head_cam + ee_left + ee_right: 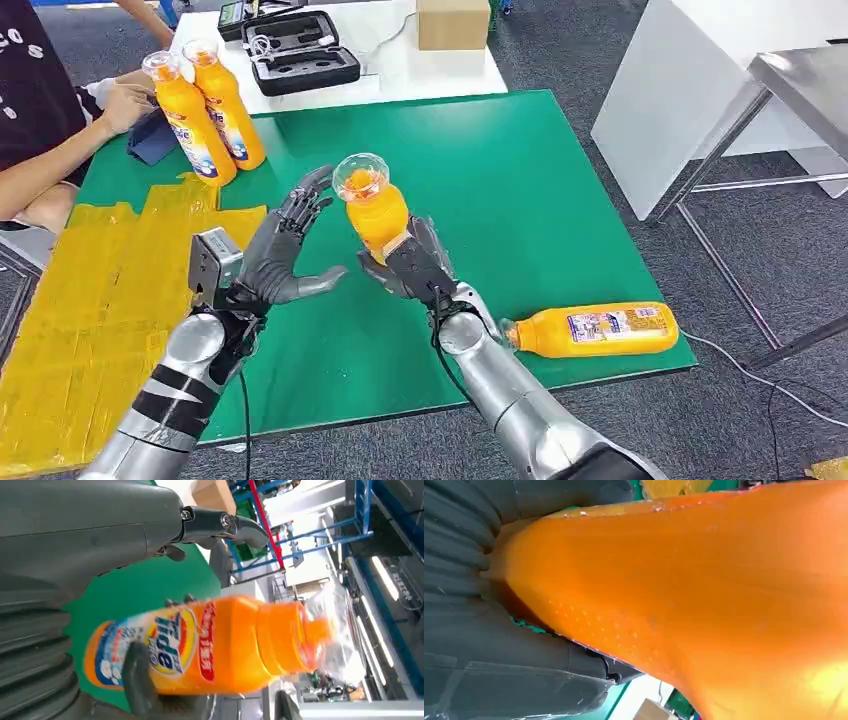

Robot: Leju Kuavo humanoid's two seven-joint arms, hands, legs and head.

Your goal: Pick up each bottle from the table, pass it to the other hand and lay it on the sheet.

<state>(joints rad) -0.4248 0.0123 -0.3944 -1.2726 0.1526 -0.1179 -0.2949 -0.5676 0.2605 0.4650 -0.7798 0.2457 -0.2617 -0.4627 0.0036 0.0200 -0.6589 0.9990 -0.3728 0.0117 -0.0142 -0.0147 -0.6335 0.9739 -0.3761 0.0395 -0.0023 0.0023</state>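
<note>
Right hand [415, 262]: grips upright orange plastic bottle [374, 205].
Left hand [285, 255]: spread, empty, just beside it.
Handover: wrap left fingers round the body before you release.

So there's a green table top [520, 190] with a yellow sheet [90, 310] taped over its left end. Two orange bottles [205, 115] stand upright at the far left edge, and another bottle [595, 330] lies on its side near the front right corner.

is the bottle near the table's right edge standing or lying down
Lying down. The bottle rests on its side on the green table, cap end toward the right arm, label facing up.
</note>
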